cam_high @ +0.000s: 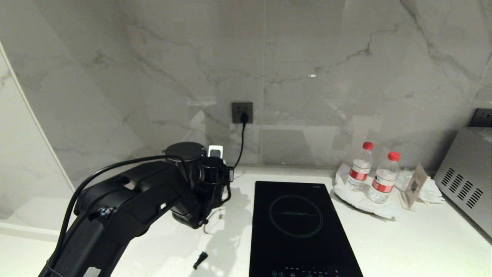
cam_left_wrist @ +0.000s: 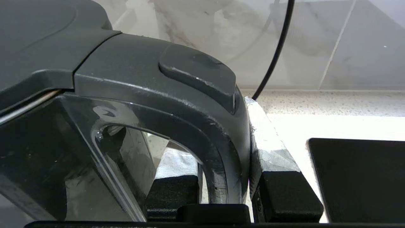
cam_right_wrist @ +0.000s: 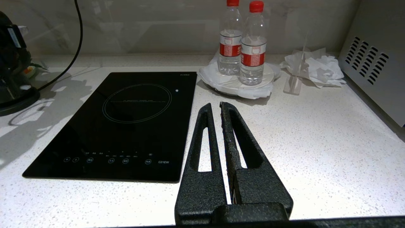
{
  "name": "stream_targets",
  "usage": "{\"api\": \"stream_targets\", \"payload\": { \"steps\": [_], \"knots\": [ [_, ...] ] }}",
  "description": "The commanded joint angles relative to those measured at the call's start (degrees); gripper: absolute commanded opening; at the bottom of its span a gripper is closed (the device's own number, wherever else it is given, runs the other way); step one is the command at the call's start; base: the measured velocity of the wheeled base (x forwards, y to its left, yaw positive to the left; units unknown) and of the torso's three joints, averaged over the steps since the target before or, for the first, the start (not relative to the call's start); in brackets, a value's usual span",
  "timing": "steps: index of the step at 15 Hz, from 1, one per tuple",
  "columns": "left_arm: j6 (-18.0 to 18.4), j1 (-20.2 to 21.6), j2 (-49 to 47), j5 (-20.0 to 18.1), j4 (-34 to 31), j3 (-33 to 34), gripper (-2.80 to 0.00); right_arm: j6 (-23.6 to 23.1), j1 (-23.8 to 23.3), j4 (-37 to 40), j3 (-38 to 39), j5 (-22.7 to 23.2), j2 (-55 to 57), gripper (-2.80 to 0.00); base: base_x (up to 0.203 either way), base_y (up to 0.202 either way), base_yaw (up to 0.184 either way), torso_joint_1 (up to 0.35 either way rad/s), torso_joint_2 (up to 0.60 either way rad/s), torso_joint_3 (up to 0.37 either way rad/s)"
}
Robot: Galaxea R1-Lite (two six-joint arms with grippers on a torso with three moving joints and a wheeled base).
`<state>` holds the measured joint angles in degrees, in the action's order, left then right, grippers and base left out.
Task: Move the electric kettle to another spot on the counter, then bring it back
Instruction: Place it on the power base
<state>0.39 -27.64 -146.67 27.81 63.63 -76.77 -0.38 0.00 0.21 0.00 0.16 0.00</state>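
We read "C21EW" on the induction cooktop (cam_right_wrist: 126, 117). Our left tool (cam_left_wrist: 226, 190) was narrowly parted, clamped on the electric kettle's (cam_left_wrist: 95, 95) handle (cam_left_wrist: 221, 158). Our right tool (cam_right_wrist: 215, 109) hung closed and empty above the table (cam_right_wrist: 316, 142).

The left arm (cam_high: 127, 207) reaches across the white desk (cam_high: 415, 238) to the electric kettle (cam_high: 188, 154), left of a black cooktop (cam_high: 300, 231); two water bottles (cam_high: 373, 171) stand right.

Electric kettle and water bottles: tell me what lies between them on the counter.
The black glass cooktop lies between the electric kettle and the water bottles, resting on the counter; the head view shows it.
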Motion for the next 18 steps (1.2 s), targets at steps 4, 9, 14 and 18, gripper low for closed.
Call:
{"api": "stream_targets", "payload": {
  "steps": [4,9,14,18],
  "knots": [
    [-1.2,-0.3,1.74,0.14,0.74,2.53,-2.8,0.03,0.0,-0.03,0.0,0.02,0.0,-2.8,0.0,0.0,0.0,0.0,0.0,0.0],
    [-1.44,-1.71,2.36,0.14,0.79,2.94,-2.8,0.03,0.0,-0.03,0.0,0.02,0.0,-2.8,0.0,0.0,0.0,0.0,0.0,0.0],
    [-1.79,-1.88,2.35,0.05,0.79,3.39,-2.8,0.02,0.0,-0.03,0.0,0.02,0.0,-2.8,0.0,0.0,0.0,0.0,0.0,0.0],
    [-1.79,-0.63,0.33,-0.12,0.79,2.75,-2.8,0.03,0.0,-0.03,0.0,0.02,0.0,-2.8,0.0,0.0,0.0,0.0,0.0,0.0]
  ]
}}
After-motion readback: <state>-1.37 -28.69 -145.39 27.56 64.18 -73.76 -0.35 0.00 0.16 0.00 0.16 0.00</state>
